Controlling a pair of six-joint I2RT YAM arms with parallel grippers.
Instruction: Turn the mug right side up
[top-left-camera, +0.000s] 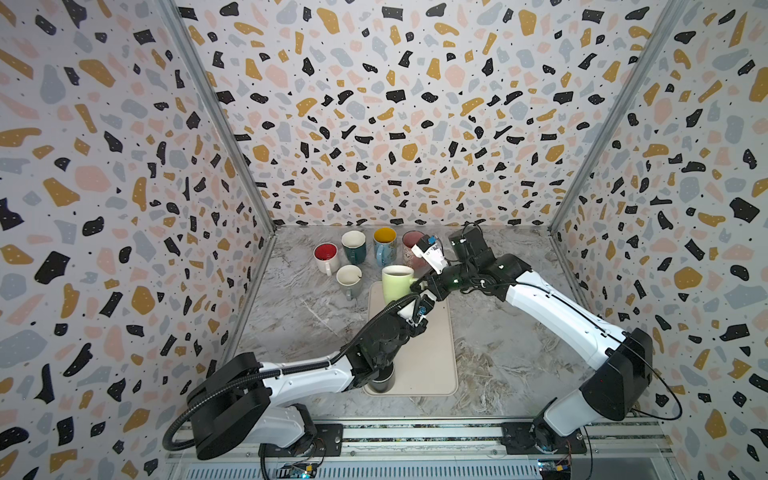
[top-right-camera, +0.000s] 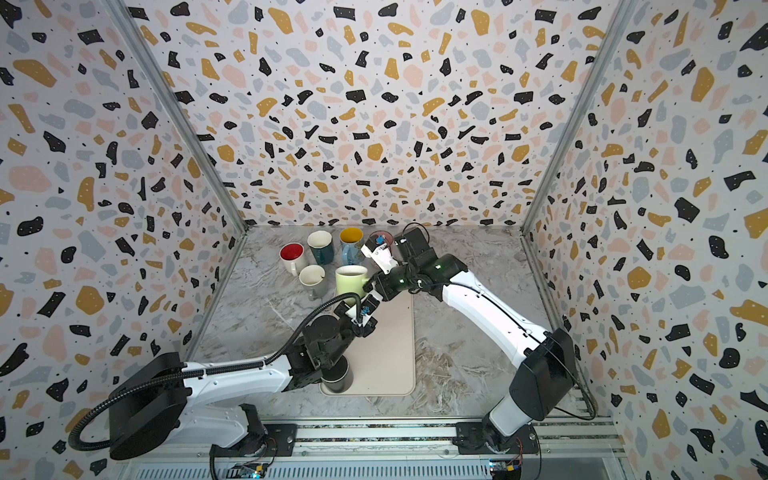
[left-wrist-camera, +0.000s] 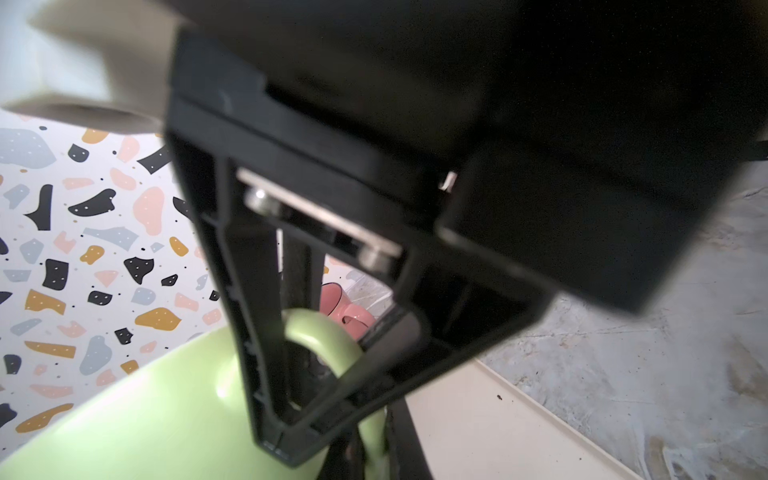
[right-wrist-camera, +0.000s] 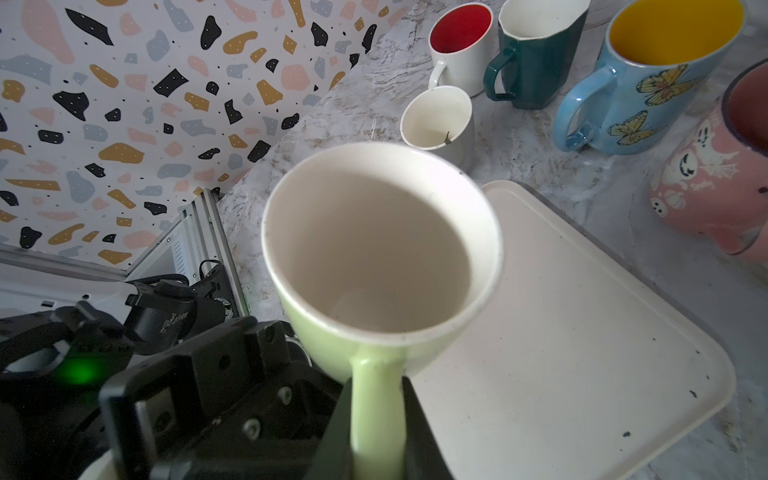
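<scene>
From left: my left gripper (top-left-camera: 424, 300), jaws closed, sits beside the handle of the green mug (top-left-camera: 397, 282); I cannot tell whether it grips anything. The mug is mouth up in the air above the cream tray (top-left-camera: 432, 357), with my right gripper (right-wrist-camera: 376, 415) clenched on its handle.

Pink mug (right-wrist-camera: 706, 183) cut off by view edge; dark cup (top-left-camera: 380, 385) mostly hidden under left arm (top-left-camera: 316, 374)
</scene>
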